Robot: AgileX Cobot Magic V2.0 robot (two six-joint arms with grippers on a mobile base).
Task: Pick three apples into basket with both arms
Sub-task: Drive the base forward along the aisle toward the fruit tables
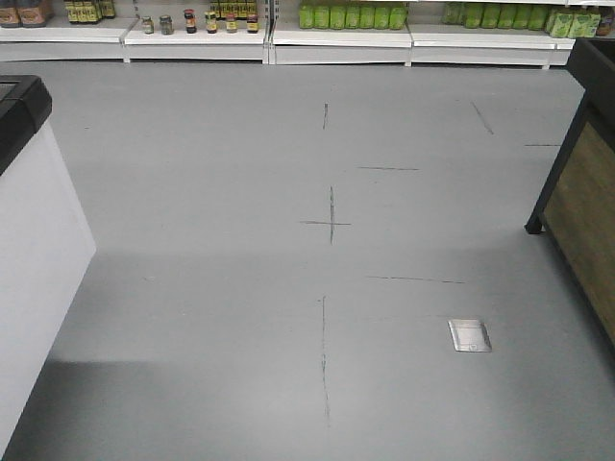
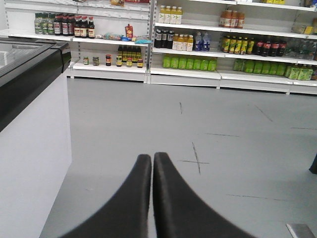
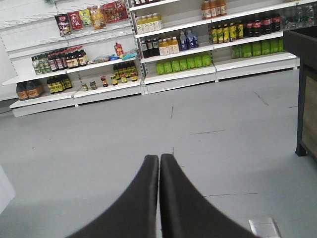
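Left gripper [image 2: 152, 158] is closed, its black fingers pressed together on nothing. A white counter [image 2: 29, 148] stands to its left, with stocked shelves [image 2: 183, 64] far ahead. Right gripper [image 3: 159, 159] is likewise closed and empty above grey floor [image 3: 99, 148]. Where the apples and basket are, I cannot tell.

The white cabinet [image 1: 38, 288] is cut off left, shelf bottles [image 2: 188, 63] too small to read.

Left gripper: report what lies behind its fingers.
Behind the shut fingers: grey floor with a dark cross mark, then white shelves of bottles and jars. The fingers cover the floor directly beneath them.
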